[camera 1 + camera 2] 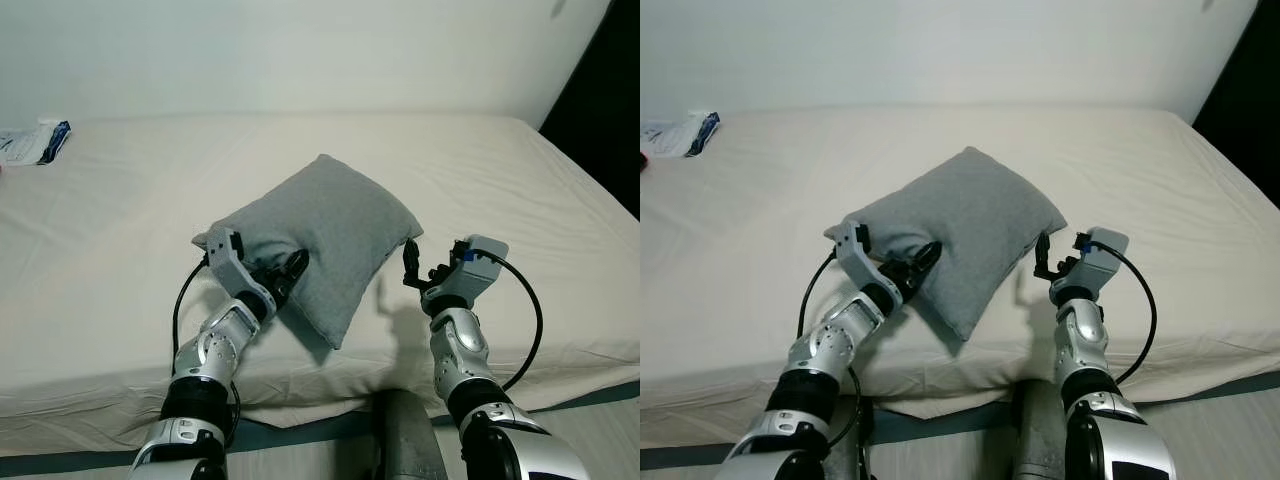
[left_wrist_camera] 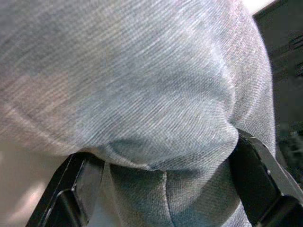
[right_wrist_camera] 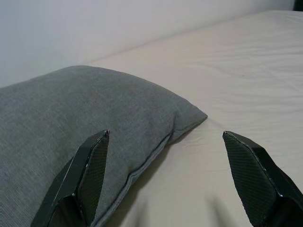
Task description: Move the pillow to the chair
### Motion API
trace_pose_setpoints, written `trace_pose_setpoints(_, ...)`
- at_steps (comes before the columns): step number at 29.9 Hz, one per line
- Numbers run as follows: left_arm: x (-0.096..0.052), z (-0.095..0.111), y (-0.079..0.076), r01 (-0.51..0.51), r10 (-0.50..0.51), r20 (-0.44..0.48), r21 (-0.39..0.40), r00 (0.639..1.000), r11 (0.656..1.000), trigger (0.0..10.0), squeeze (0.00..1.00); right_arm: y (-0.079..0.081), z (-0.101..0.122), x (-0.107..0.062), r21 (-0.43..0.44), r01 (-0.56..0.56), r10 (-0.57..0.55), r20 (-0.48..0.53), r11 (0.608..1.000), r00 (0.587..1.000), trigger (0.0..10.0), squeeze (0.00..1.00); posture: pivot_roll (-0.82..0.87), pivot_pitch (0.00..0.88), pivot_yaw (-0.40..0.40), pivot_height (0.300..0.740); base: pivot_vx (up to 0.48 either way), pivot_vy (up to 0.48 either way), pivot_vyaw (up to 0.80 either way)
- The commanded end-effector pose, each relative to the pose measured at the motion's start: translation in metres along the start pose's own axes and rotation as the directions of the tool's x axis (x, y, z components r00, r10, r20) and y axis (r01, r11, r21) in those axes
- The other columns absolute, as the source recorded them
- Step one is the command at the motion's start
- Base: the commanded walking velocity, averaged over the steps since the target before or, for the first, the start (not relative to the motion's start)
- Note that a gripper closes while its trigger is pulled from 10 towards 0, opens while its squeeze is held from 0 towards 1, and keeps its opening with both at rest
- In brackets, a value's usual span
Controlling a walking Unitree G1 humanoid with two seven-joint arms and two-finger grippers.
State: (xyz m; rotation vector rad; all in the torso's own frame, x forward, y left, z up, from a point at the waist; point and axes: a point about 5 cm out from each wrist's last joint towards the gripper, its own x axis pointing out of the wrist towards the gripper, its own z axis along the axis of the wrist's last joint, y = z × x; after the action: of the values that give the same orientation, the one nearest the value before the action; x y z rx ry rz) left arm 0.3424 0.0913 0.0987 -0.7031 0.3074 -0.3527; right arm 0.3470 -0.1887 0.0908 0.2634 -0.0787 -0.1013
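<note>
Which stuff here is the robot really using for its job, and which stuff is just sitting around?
For the job:
- grey pillow, lying on the bed
- left gripper, its fingers open around the pillow's near edge
- right gripper, open beside the pillow's corner, not touching it

Just lying about:
- blue and white packet at the bed's far left
- the bed itself

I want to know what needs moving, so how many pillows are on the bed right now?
1. The grey pillow lies near the front edge of the bed, with the left tool open at its near edge and the right tool open beside its right corner.
</note>
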Motion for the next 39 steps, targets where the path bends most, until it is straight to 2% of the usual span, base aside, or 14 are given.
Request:
trace_pose_setpoints(1, 0.006, -0.003, -0.005, -0.034, 0.036, -0.049, 0.042, 0.998, 0.999, 10.0, 0.0, -0.001, -0.002, -0.002, -0.005, 0.006, -0.006, -0.007, 1.0, 1.0, 10.0, 0.0, 0.09, 0.096, -0.06, 0.56, 0.0, 0.0, 0.0)
trace_pose_setpoints(7, 0.01, -0.002, -0.004, -0.109, 0.106, -0.037, -0.112, 0.994, 0.988, 10.0, 0.0, 0.0, -0.003, -0.002, -0.004, 0.005, -0.005, -0.01, 1.0, 1.0, 10.0, 0.0, 0.09, 0.096, -0.06, 0.56, 0.0, 0.0, 0.0)
trace_pose_setpoints(8, 0.011, -0.001, -0.003, -0.119, 0.118, -0.02, -0.231, 0.993, 0.966, 10.0, 0.0, 0.0, -0.003, -0.002, -0.003, 0.004, -0.004, -0.011, 1.0, 1.0, 10.0, 0.0, 0.09, 0.095, -0.06, 0.56, 0.0, 0.0, 0.0)
trace_pose_setpoints(10, 0.011, -0.001, -0.002, -0.126, 0.128, -0.012, -0.286, 0.992, 0.95, 10.0, 0.0, 0.0, -0.003, -0.002, -0.003, 0.004, -0.004, -0.011, 1.0, 1.0, 10.0, 0.0, 0.09, 0.095, -0.06, 0.56, 0.0, 0.0, 0.0)
trace_pose_setpoints(11, 0.011, -0.001, 0.0, -0.131, 0.135, -0.007, -0.305, 0.991, 0.943, 4.1, 0.0, 0.0, -0.003, -0.002, -0.003, 0.004, -0.004, -0.012, 1.0, 1.0, 10.0, 0.0, 0.09, 0.094, -0.06, 0.56, 0.0, 0.0, 0.0)
trace_pose_setpoints(12, 0.01, -0.001, 0.001, -0.134, 0.14, -0.004, -0.311, 0.99, 0.941, 4.1, 0.0, 0.0, -0.003, -0.002, -0.003, 0.004, -0.004, -0.013, 1.0, 1.0, 10.0, 0.0, 0.09, 0.093, -0.06, 0.56, 0.0, 0.0, 0.0)
trace_pose_setpoints(13, 0.01, -0.001, 0.001, -0.136, 0.141, -0.006, -0.304, 0.99, 0.943, 0.0, 0.0, 0.0, -0.003, -0.002, -0.003, 0.004, -0.004, -0.013, 1.0, 1.0, 10.0, 0.0, 0.09, 0.093, -0.06, 0.56, 0.0, 0.0, 0.0)
trace_pose_setpoints(23, 0.003, -0.002, 0.007, -0.132, 0.135, -0.013, -0.343, 0.991, 0.93, 0.0, 0.0, 0.001, -0.004, -0.001, -0.005, 0.002, -0.002, -0.019, 1.0, 1.0, 10.0, 0.0, 0.1, 0.094, -0.063, 0.56, 0.0, 0.0, 0.0)
trace_pose_setpoints(33, 0.001, 0.004, -0.002, -0.007, 0.001, -0.018, -0.305, 1.0, 0.952, 0.0, 0.0, 0.002, -0.004, -0.001, -0.003, 0.002, -0.002, -0.02, 1.0, 1.0, 10.0, 0.0, 0.1, 0.093, -0.064, 0.56, 0.0, 0.0, 0.0)
trace_pose_setpoints(34, -0.007, 0.009, -0.004, 0.094, -0.11, -0.058, -0.226, 0.992, 0.97, 0.0, 0.0, 0.002, -0.004, -0.001, -0.003, 0.004, -0.004, -0.018, 1.0, 1.0, 10.0, 0.0, 0.1, 0.092, -0.059, 0.56, 0.0, 0.0, 0.0)
trace_pose_setpoints(35, -0.007, 0.009, -0.004, 0.094, -0.11, -0.058, -0.226, 0.992, 0.97, 0.0, 0.0, 0.002, -0.004, -0.001, -0.003, 0.004, -0.004, -0.018, 1.0, 1.0, 10.0, 0.0, 0.1, 0.092, -0.059, 0.56, 0.0, 0.0, 0.0)
trace_pose_setpoints(37, -0.03, 0.025, 0.004, 0.238, -0.254, -0.148, -0.113, 0.956, 0.965, 0.0, 0.0, 0.0, -0.003, -0.001, -0.002, 0.009, -0.009, -0.013, 1.0, 1.0, 10.0, 0.0, 0.1, 0.09, -0.057, 0.56, 0.0, 0.0, 0.0)
trace_pose_setpoints(38, -0.03, 0.025, 0.004, 0.238, -0.254, -0.148, -0.113, 0.956, 0.965, 0.0, 0.0, 0.0, -0.003, -0.001, -0.002, 0.009, -0.009, -0.013, 1.0, 1.0, 10.0, 0.0, 0.1, 0.09, -0.057, 0.56, 0.0, 0.0, 0.0)
trace_pose_setpoints(39, -0.043, 0.035, 0.013, 0.269, -0.274, -0.185, -0.055, 0.944, 0.962, 0.0, 0.0, -0.001, -0.003, -0.002, -0.002, 0.012, -0.012, -0.012, 1.0, 1.0, 10.0, 0.0, 0.11, 0.088, -0.056, 0.56, 0.0, 0.0, 0.0)
